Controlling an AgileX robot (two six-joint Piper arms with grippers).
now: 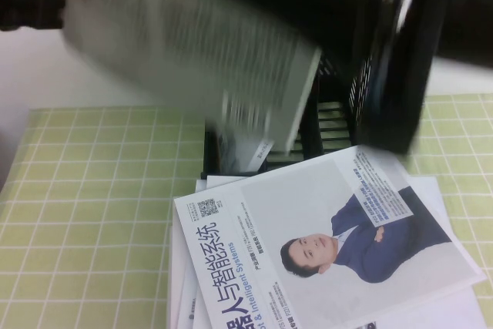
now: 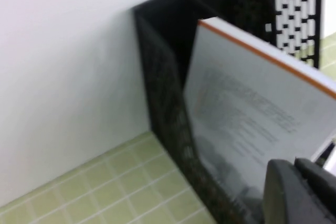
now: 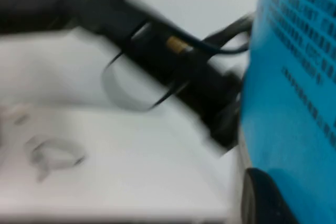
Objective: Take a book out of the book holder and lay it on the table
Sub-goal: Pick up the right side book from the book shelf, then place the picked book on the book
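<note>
right gripper (image 3: 254, 195) is clamping the book (image 1: 192, 52), holding it aloft above the book holder (image 1: 331, 121). left gripper (image 2: 302, 192) is raised to the left of the holder, closed. you are aiming clear of the magazine (image 1: 323, 244): lower flat onto bare desk (image 1: 92, 190).

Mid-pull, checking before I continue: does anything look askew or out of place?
Yes. The white-grey book leans steeply in the book holder, not upright, with the left end effector raised to its left. The magazine lies skewed on loose sheets at the holder's foot. The right end effector holds the cyan book.
</note>
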